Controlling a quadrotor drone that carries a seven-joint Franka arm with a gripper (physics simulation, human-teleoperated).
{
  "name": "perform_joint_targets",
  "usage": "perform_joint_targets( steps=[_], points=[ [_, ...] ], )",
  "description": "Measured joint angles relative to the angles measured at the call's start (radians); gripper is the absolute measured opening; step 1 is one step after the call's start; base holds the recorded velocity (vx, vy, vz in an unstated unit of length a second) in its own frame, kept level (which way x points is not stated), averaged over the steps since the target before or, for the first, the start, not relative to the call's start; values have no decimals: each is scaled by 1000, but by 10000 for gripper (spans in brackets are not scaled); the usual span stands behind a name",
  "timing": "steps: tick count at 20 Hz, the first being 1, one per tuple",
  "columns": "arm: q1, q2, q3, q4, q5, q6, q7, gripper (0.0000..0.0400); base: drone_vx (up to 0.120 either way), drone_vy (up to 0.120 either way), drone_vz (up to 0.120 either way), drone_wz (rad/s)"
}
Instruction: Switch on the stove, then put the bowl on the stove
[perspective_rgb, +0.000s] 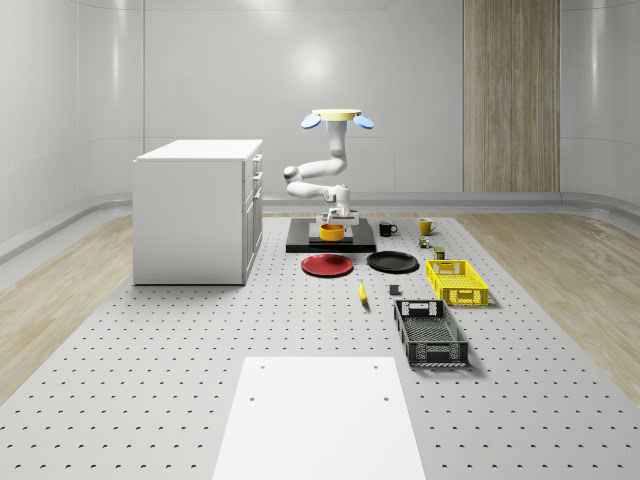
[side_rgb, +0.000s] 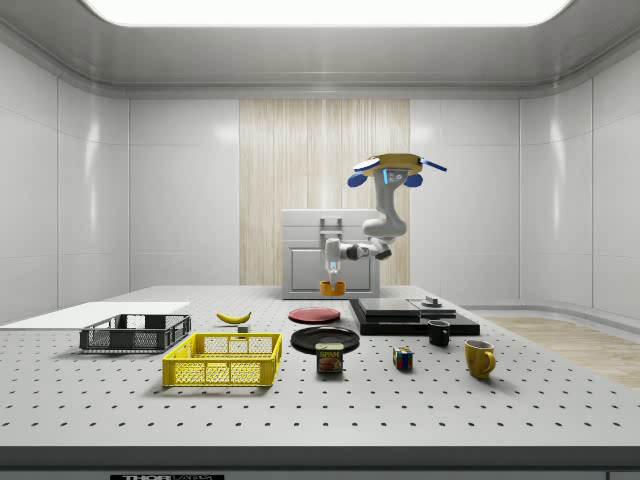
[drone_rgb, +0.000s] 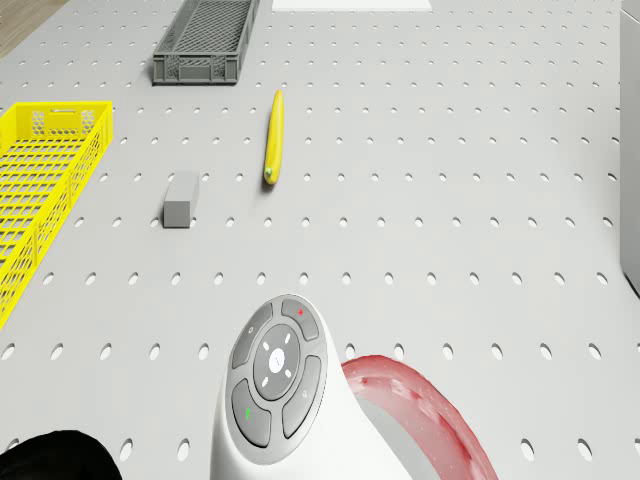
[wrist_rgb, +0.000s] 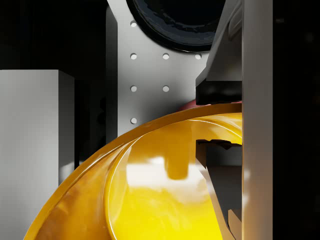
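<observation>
Drone (perspective_rgb: 337, 117) hovers; jaws seemingly pinch bowl (perspective_rgb: 332, 232) in front of stove (perspective_rgb: 300, 238).

- The drone (perspective_rgb: 337, 117) has a flat, disc-shaped body in pale tan or yellow, with blue rounded rotor pieces at its sides.
- In the side view a small lit blue strip shows just under the disc.
- The arm (perspective_rgb: 322, 172) is glossy white, built of rounded tubular segments with grey joints.
- In the drone view, one arm segment (drone_rgb: 277, 392) carries a round grey button pad with a white centre, a red dot and a green mark.
- The gripper (wrist_rgb: 220, 120) has white outer fingers with dark grey inner pads.
</observation>
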Motion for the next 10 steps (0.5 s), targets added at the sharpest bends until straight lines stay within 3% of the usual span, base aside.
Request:
perform_joint_targets(
  steps=[10],
  points=[
    [0, 0, 0, 0, 0, 0, 0, 100, -120, 0, 0, 0]
  ],
)
